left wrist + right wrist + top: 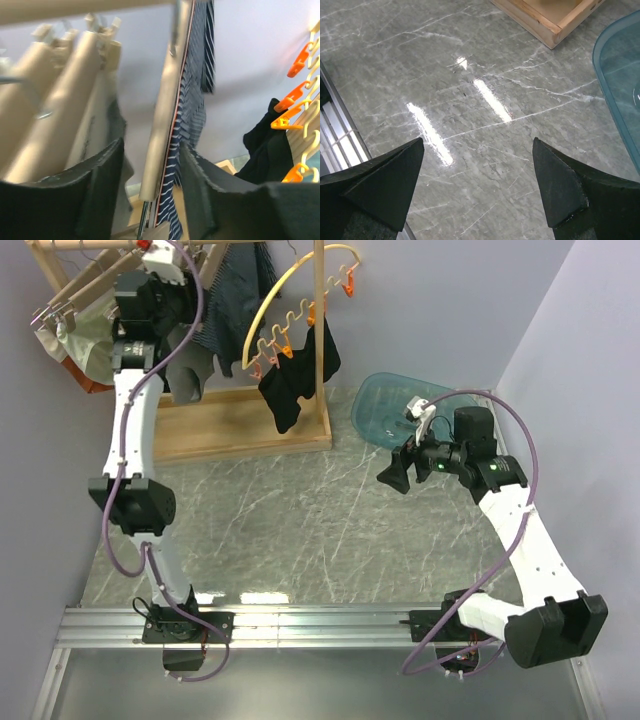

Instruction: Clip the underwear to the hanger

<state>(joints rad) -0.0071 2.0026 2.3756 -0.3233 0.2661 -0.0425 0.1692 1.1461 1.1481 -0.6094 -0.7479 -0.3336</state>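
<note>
The underwear (236,288), navy with pale pinstripes, hangs from the wooden rack at the top left. In the left wrist view the underwear (192,112) lies against the hanger's pale wooden bar (162,125), with a metal rod below the bar's end. My left gripper (152,190) is raised to the rack (172,280), jaws open on either side of the bar and fabric. The left finger stands clear of the bar and the right finger (210,200) is at the cloth. My right gripper (392,475) is open and empty above the marble table (477,185).
Several other pale wooden hangers (60,100) hang left of my left gripper. A yellow arc with orange pegs (300,310) holds a black garment (295,380). A grey garment (188,372) hangs below the left gripper. The rack's wooden base (240,425) and a blue tray (390,405) sit at the back.
</note>
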